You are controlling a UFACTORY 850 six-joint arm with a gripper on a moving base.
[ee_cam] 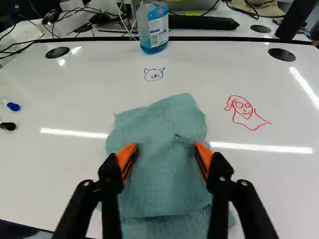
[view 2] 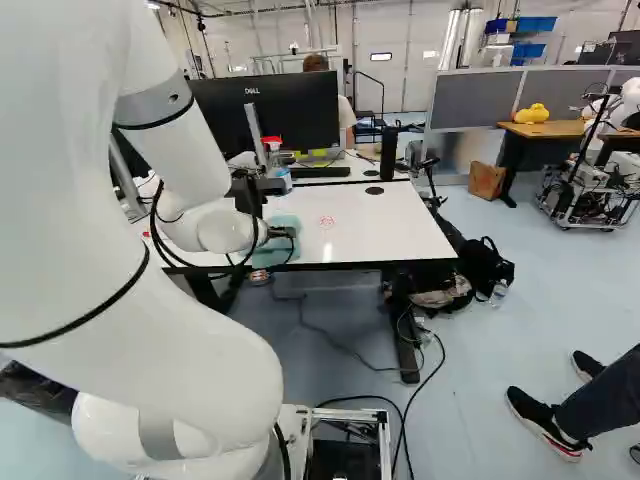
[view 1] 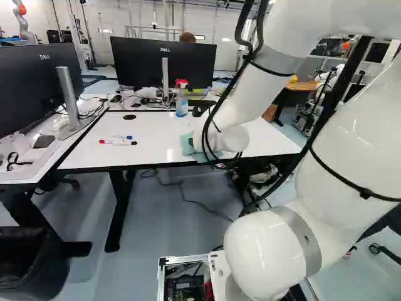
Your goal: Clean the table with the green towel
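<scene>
Low over the table (view 2: 370,215), the gripper (view 2: 284,234) is at the green towel (view 2: 288,221) in the right base view. In the wrist view the gripper (ee_cam: 164,152) stands open, its orange pads wide apart on either side of the towel's middle. The towel (ee_cam: 164,184) lies bunched and layered between and under the fingers, with no firm pinch visible. Ahead of it on the white top is a small blue animal drawing (ee_cam: 153,74); beyond the towel's side is a red face drawing (ee_cam: 242,108).
A spray bottle (ee_cam: 153,27) stands by the table's far edge. Markers (view 1: 119,141) lie on the table at the left of the left base view. Monitors (view 1: 164,63) stand beyond and beside it, with cables around. Another robot (view 2: 610,110) is at the right.
</scene>
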